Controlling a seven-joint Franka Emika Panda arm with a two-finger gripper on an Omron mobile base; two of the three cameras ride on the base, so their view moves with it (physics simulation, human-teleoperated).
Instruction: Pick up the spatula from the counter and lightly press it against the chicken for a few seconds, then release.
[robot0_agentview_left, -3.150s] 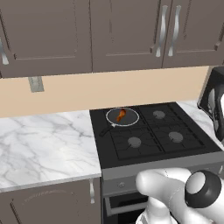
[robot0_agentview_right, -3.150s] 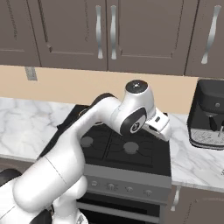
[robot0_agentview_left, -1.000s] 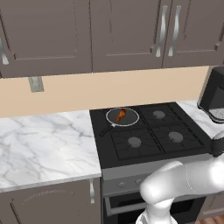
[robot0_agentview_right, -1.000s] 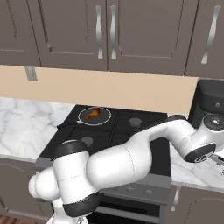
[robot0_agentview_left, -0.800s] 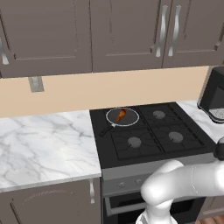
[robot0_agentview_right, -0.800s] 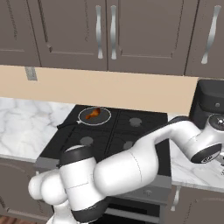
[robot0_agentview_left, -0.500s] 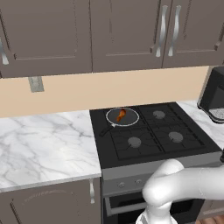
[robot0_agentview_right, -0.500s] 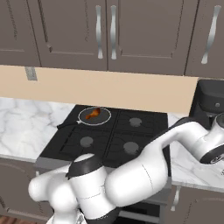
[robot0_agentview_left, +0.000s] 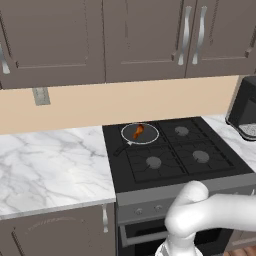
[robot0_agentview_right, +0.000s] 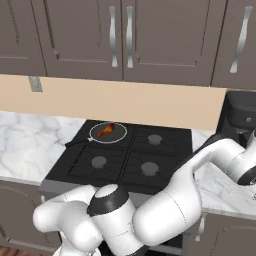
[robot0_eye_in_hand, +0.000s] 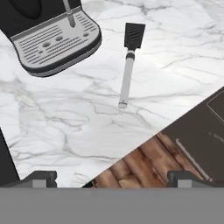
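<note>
Hanging over the front edge of the marble counter (robot0_eye_in_hand: 65, 122), the gripper (robot0_eye_in_hand: 113, 178) is released, its two dark fingertips (robot0_eye_in_hand: 43, 176) spread wide with nothing between them and a strip of wooden floor (robot0_eye_in_hand: 140, 166) showing below. Beside that floor, a dark cabinet front (robot0_eye_in_hand: 205, 131) carries a slim bar handle and some faint marks that may be lettering, too small to read. Just past the counter edge the spatula (robot0_eye_in_hand: 128, 70) lies flat on the marble, apart from the gripper; its long axis runs almost straight away from the hand, the pale handle end nearest and the black slotted blade pointing away, leaning slightly to the right of the hand view. Near the blade, but not touching it, stands the coffee machine (robot0_eye_in_hand: 57, 43), its grey slotted drip tray under a thin spout. In the base views this machine (robot0_agentview_right: 240, 120) sits on the counter to the right of the black stove (robot0_agentview_left: 175, 155). Farthest off, on the stove's rear-left burner, a round pan (robot0_agentview_left: 149, 134) holds the chicken (robot0_agentview_left: 138, 131), a single orange-brown piece lying near the middle of the pan (robot0_agentview_right: 117, 136), its dark handle pointing out to the front left.
</note>
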